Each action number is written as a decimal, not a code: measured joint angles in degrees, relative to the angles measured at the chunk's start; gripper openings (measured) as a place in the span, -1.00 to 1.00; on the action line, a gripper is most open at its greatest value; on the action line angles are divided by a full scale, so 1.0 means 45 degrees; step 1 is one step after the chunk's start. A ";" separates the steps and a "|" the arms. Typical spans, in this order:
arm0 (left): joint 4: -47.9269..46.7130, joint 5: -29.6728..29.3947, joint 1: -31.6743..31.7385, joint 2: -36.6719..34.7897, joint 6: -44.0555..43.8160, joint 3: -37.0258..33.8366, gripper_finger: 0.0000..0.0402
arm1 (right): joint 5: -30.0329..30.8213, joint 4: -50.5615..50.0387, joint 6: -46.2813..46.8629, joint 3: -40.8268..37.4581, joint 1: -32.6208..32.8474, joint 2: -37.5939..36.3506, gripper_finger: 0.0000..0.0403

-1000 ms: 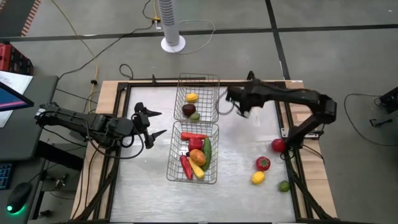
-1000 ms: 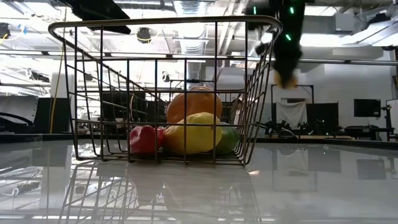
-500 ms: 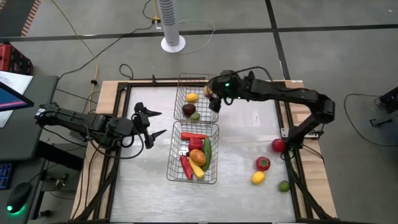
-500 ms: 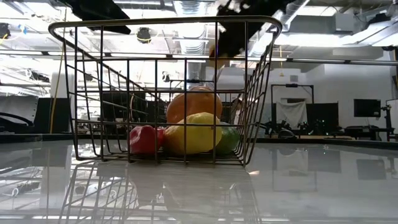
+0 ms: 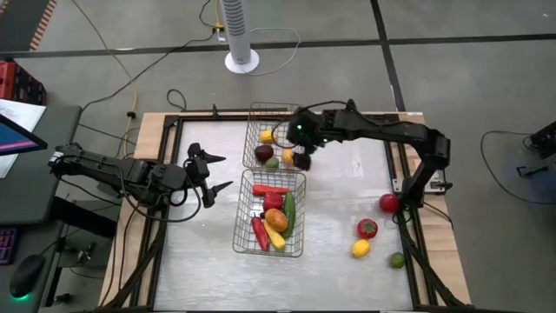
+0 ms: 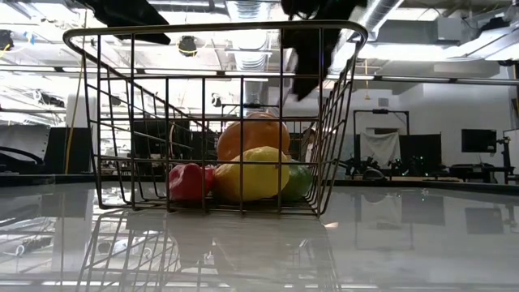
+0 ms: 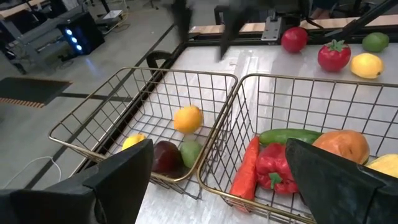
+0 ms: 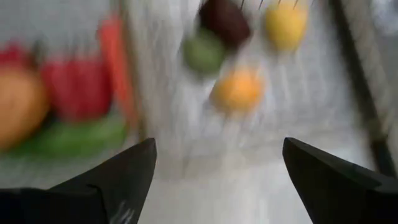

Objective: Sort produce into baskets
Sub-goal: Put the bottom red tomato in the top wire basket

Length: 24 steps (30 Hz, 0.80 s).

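Note:
Two wire baskets stand mid-table. The far basket [image 5: 278,130] holds a yellow lemon [image 5: 268,136], a dark plum [image 5: 263,154], a green lime [image 5: 273,163] and a small orange fruit [image 7: 188,118]. My right gripper [image 5: 300,149] hangs open above that basket's right side, pointing down, with nothing between its fingers [image 8: 214,180]. The orange fruit [image 8: 237,90] is below it, apart from the fingers. The near basket [image 5: 271,248] holds red peppers, a cucumber [image 7: 287,135] and an orange. My left gripper [image 5: 213,174] waits open, left of the baskets.
Loose produce lies on the table's right side: two red tomatoes [image 5: 387,203] [image 5: 367,229], a lemon [image 5: 360,249] and a lime [image 5: 396,259]. A black metal frame [image 5: 152,174] borders the table's work surface. Bare tabletop lies between the baskets and the loose pieces.
My right gripper has carried the small orange fruit from right of the far basket toward the table's left, over the basket. It has tipped downward and opened. The fruit has left the fingers and is now down inside the far basket.

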 joint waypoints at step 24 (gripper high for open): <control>-0.0223 0.0053 0.0000 0.0004 -0.0867 0.0000 0.75 | -0.2177 -0.6388 0.7299 -0.5407 0.6383 -0.0525 0.79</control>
